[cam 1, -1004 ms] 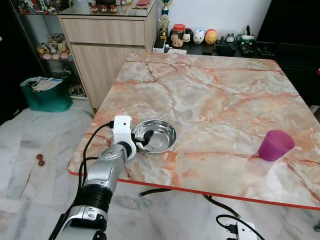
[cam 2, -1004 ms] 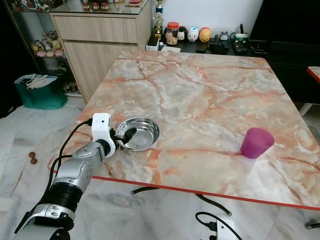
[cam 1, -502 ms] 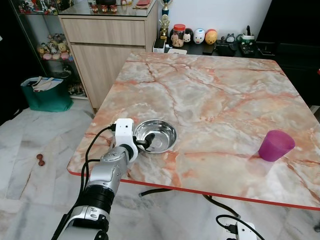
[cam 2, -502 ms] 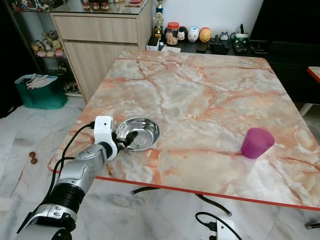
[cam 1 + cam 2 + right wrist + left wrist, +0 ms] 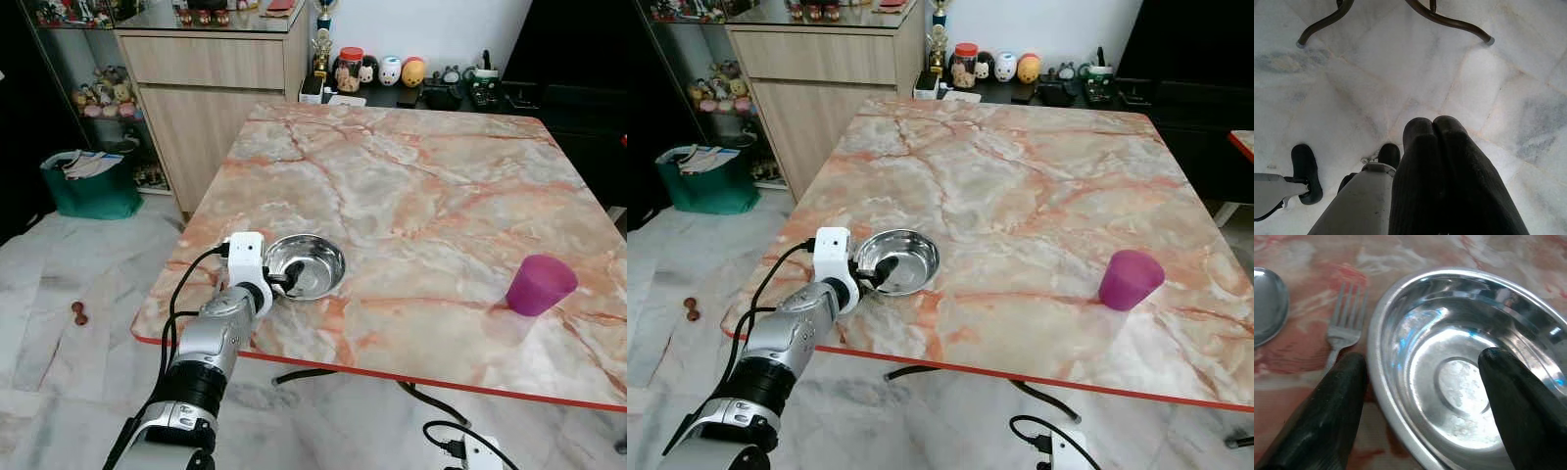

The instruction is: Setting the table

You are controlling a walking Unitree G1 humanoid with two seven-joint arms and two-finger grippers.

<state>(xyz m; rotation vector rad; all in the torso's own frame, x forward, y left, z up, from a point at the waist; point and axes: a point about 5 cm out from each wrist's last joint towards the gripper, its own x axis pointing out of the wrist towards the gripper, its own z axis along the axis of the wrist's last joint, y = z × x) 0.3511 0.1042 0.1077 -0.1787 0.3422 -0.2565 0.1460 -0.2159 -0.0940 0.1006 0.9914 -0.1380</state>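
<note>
change: since a second before, the left gripper [image 5: 281,285] had edged a little further over the bowl's near-left rim; bowl and cup had stayed put.
table [image 5: 421,186]: large marble-patterned top with a red edge, veined pink and orange, taking up most of the scene.
cabinet [image 5: 211,73]: pale wood, at the far left behind the table, with small figures on the shelves beside it.
floor [image 5: 1376,83]: pale marble tiles below, crossed by the table's dark curved legs.
green bag [image 5: 80,184]: on the floor at the far left.
left gripper: at the near-left part of the table, fingers spread and straddling the bowl's rim, one finger [image 5: 1518,401] inside the bowl, the other outside on the table.
bowl [image 5: 306,265]: shiny steel, upright on the table near the near-left edge, with nothing in it.
cup [image 5: 540,285]: purple, upright at the near right, well apart from the bowl.
right gripper [image 5: 1432,129]: hung low beside the robot's leg above the floor, fingers pressed together with nothing between them.
fork [image 5: 1346,330]: on the table just beside the bowl's outer rim, tines pointing away from the gripper.
spoon [image 5: 1267,303]: just beyond the fork, away from the bowl.
</note>
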